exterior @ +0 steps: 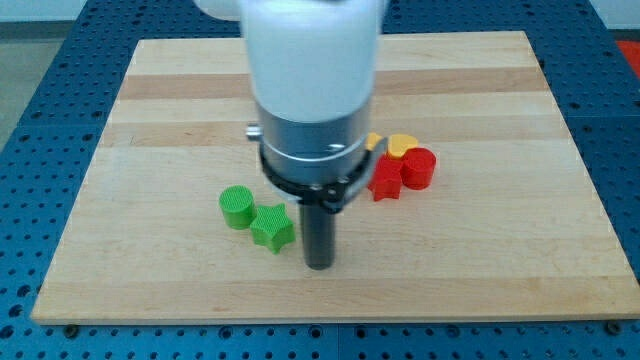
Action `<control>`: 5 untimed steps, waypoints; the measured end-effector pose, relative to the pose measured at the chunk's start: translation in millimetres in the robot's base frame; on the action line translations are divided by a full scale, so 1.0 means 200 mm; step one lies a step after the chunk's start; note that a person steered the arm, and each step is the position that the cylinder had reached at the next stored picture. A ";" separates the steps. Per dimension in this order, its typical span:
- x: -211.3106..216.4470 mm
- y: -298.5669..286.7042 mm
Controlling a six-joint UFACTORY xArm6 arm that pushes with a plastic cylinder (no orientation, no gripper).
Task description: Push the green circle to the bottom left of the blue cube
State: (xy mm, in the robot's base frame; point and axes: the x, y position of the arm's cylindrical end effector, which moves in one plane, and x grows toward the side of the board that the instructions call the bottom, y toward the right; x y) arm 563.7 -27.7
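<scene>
The white and grey arm housing (312,90), blurred and cut off by the view's top, fills the middle and hides part of the pale wooden counter (150,120) behind it. That counter rests on a blue perforated base (40,40). There is no hand to open or close, only a dark rod whose end, my tip (319,266), touches the counter just right of the green star block (272,227). The green circle, a ribbed round block (237,207), sits touching the star's upper left. To the view's right cluster a red cylinder (418,168), a red block of unclear shape (385,180) and a yellow heart block (402,146); another yellow piece (372,141) peeks from behind the housing. No blue cube can be seen
</scene>
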 end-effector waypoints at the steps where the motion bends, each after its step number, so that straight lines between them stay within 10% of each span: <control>1: -0.08 -0.19; 5: -0.46 -0.64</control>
State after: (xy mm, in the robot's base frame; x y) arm 472.4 -156.4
